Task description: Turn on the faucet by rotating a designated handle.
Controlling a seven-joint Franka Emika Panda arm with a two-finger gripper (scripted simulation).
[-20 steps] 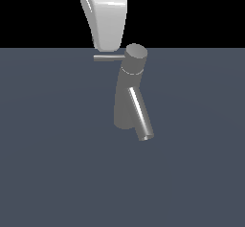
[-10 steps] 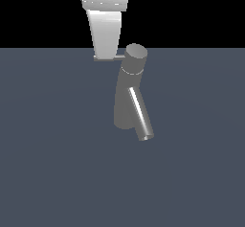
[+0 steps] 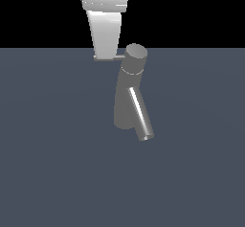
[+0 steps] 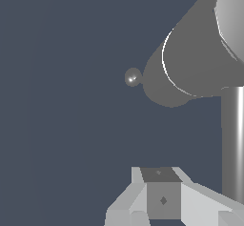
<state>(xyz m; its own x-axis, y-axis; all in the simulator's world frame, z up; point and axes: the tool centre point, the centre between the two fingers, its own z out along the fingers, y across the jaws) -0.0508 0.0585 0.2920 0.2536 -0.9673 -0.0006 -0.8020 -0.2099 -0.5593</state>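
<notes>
The grey faucet (image 3: 125, 101) leans on the flat dark floor, with a round cap (image 3: 136, 54) and a shiny slanted spout (image 3: 140, 116). Its thin handle (image 3: 119, 57) sticks out from the cap toward the exterior view's left. My white gripper (image 3: 106, 52) hangs down over the rod's middle, so only the rod's tip and its root show. In the wrist view the faucet body (image 4: 190, 63) fills the picture's right part, and the handle (image 4: 233, 144) runs beside my gripper (image 4: 162, 194). The fingertips look pressed together as one block, with the rod beside them rather than between them.
The faucet stands alone on the dark blue-grey floor (image 3: 48, 164). A small shiny round end (image 4: 133, 77) pokes out from behind the faucet body in the wrist view.
The gripper has come down and shifted slightly to the exterior view's left, and it now covers the handle's middle. The faucet and handle look unmoved.
</notes>
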